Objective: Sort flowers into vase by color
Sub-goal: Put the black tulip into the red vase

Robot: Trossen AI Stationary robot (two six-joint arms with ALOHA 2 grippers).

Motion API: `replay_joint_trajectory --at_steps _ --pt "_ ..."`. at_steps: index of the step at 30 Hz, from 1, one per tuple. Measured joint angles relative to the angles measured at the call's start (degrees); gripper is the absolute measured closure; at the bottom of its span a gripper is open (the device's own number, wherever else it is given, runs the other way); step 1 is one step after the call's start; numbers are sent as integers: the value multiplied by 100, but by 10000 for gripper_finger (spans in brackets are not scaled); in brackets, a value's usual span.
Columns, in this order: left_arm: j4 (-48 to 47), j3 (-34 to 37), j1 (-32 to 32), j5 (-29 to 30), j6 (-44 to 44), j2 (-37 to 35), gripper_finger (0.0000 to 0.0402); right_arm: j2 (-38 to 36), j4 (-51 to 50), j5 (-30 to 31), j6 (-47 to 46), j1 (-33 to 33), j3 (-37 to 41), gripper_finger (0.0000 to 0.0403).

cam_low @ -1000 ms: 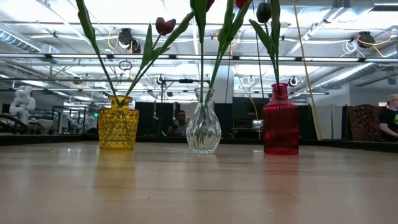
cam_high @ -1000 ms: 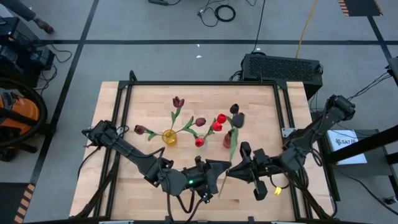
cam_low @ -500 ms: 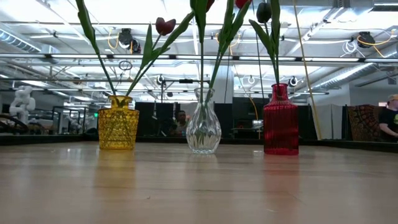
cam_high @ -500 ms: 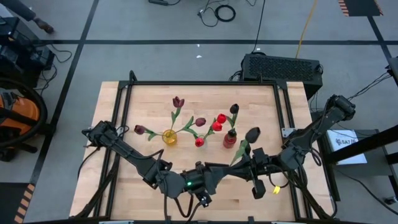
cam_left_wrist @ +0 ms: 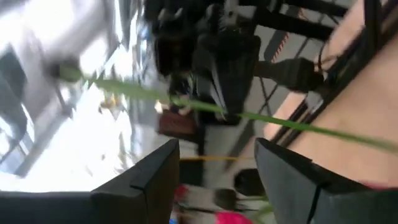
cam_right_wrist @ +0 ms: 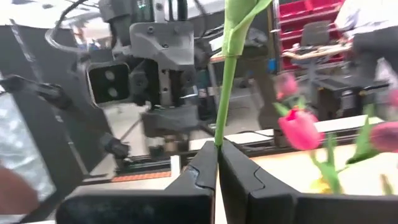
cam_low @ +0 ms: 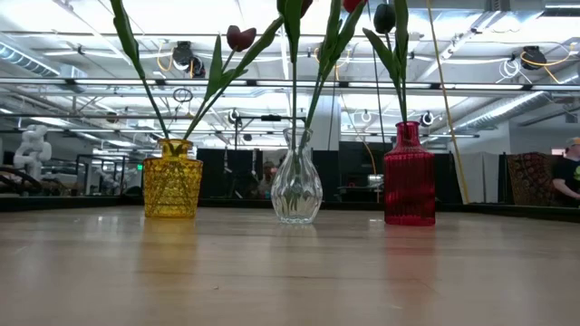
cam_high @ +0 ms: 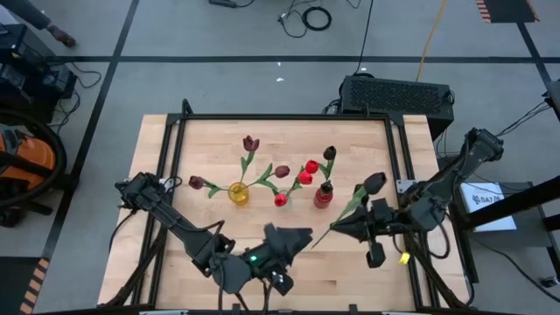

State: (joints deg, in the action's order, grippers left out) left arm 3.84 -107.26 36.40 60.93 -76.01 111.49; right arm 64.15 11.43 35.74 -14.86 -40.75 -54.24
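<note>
High view: right gripper clamps dark tulip stem, near red vase. Left gripper wide, apart from stem.

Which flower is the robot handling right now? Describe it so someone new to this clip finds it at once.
On the wooden table, look right of the row of three vases, past the red vase. There the right gripper is shut on the lower stem of a dark-headed tulip, held slanted in the air. It is the only flower not standing in a vase.
</note>
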Motion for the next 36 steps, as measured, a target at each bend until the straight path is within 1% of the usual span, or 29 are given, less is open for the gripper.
replay_joint_trajectory --at_steps 3,6,8,11,13,15,16,18,21,25,29,31,33,36 --pt "-425 2 85 215 1202 -141 188 -266 -274 380 199 -121 0 403" --pt "-1247 2 100 120 2606 -363 188 -576 -743 707 334 -269 0 403" --pt "-1987 2 96 -287 3799 -529 194 -777 -1134 963 353 -365 0 403" --pt "-2882 2 41 -1328 5424 -811 212 -1071 -1832 1512 268 -496 0 403" --pt "-3231 0 -12 -1896 6222 -926 227 -1233 -2307 1810 192 -512 0 403" --pt "-3526 0 5 -2262 6764 -989 240 -1364 -2829 1896 86 -493 0 402" --pt "-3618 0 19 -2395 6942 -1001 246 -1412 -3074 1941 11 -468 0 402" --pt "-3795 0 73 -2417 7177 -1026 258 -1476 -3479 2018 -202 -422 0 402" --pt "-3981 0 170 -2196 7385 -1056 274 -1511 -3929 2031 -433 -359 0 402" --pt "-4061 7 240 -2160 7395 -1283 289 -1456 -4184 1987 -543 -337 0 402" --pt "-4321 4 226 -2162 7241 -1840 297 -1432 -4179 1967 -453 -339 0 402" --pt "-4489 34 111 -2171 7272 -2159 300 -1432 -4178 1966 -378 -339 0 402" --pt "-4512 241 -28 -2215 7272 -2518 306 -1432 -4178 2030 -235 -339 0 402" --pt "-4490 669 -183 -2456 7351 -3028 316 -1481 -4165 2161 -22 -339 109 402"
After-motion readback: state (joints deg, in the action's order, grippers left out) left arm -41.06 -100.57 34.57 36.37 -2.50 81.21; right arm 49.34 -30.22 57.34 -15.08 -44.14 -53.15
